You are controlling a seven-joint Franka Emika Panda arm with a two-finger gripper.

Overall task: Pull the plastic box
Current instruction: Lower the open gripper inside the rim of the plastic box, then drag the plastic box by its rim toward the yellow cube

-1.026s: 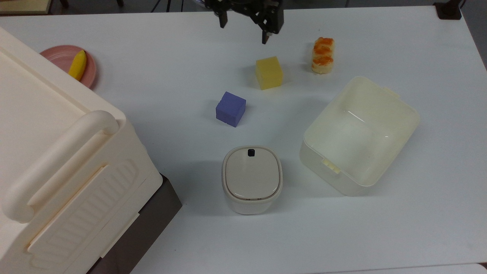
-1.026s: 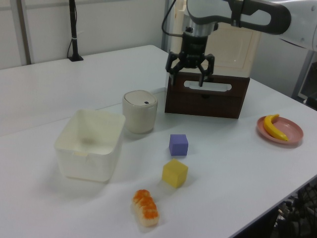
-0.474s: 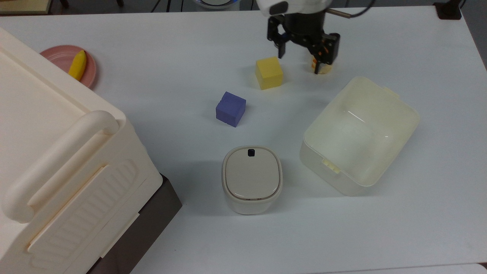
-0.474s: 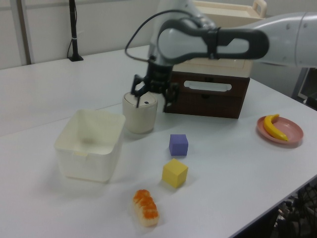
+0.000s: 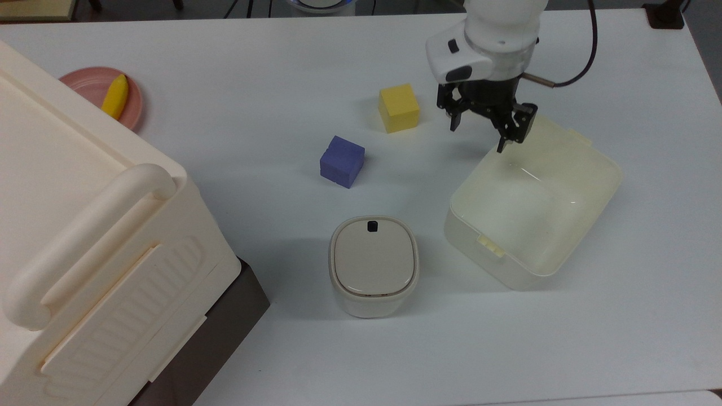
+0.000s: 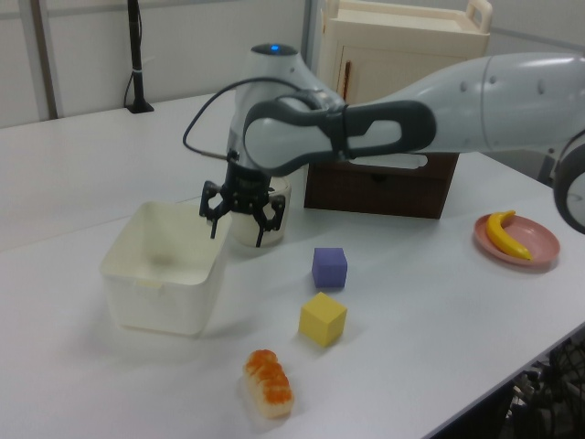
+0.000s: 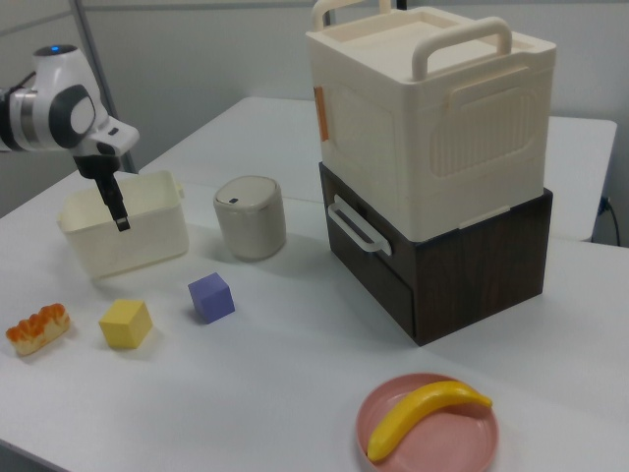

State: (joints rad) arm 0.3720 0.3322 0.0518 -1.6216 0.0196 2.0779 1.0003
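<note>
The plastic box (image 5: 527, 211) (image 6: 155, 297) (image 7: 128, 241) is a translucent whitish-yellow tub without a lid, standing empty on the white table at the top view's right. My gripper (image 5: 477, 137) (image 6: 236, 236) (image 7: 116, 208) hangs open over the box's upper-left corner in the top view. One finger is above the box's rim and the other is outside it, over the table. Nothing is between the fingers. In the left view the gripper is at the box's right wall, in front of the lidded beige container (image 6: 259, 212).
A yellow cube (image 5: 399, 107) and a purple cube (image 5: 342, 161) lie left of the box in the top view. The lidded beige container (image 5: 374, 264) stands below them. A sushi piece (image 6: 268, 384), a pink plate (image 5: 84, 82) with a banana, and a big cream crate (image 5: 84, 225) are farther off.
The arm has swung from the top view's upper middle, past the yellow cube and sushi, down to the box's corner. The gripper stays open. The box has not moved.
</note>
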